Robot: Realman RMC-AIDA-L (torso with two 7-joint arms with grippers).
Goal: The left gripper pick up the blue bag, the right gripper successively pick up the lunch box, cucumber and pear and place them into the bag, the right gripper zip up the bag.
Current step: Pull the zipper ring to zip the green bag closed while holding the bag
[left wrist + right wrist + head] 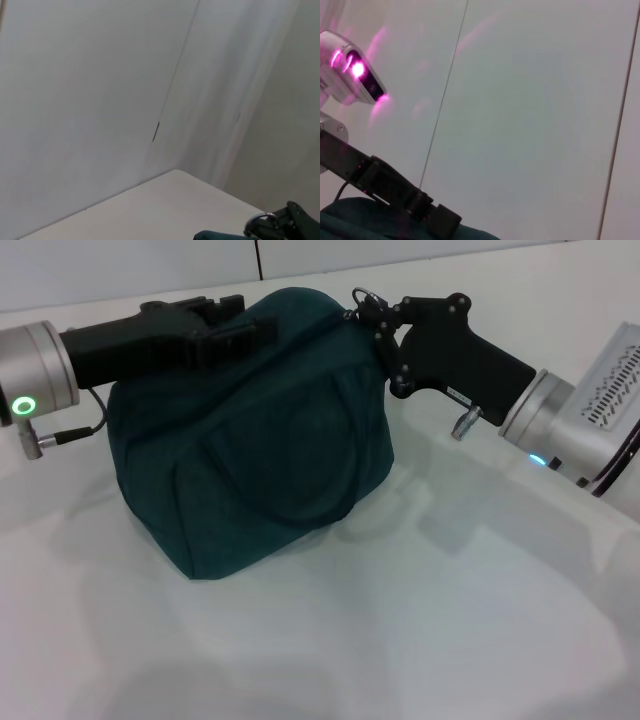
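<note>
From my seat I count one bag (250, 430), two grippers and nothing else loose on the white table (430, 620). The bag is a dark blue-green soft one, sitting upright near the far edge of the table, with one looped carry handle (290, 480) hanging down its near face. It bulges full and its top looks closed. No lunch box, cucumber or pear shows in any view.

The left gripper (235, 325) lies across the bag's top at its left end, arm coming in level from the left. Its fingers press down against the fabric there, but I cannot tell whether they are apart or pinched on cloth — the bag hides the tips.

The right gripper (372, 312) is at the bag's top right corner, its black body angled up from the silver wrist on the right. Its fingertips sit closed around a small metal ring, the zipper pull (363, 297), right at the end of the bag's top seam.

The left wrist view shows mostly wall (100, 90) and a wedge of table, with the ring (257, 222) and the right gripper's tip (295, 222) just beside a sliver of bag. The right wrist view looks along the bag's top (350, 220) to the left gripper's black body (395, 190) lying on it, one pink-lit camera housing (355, 70) above it.
</note>
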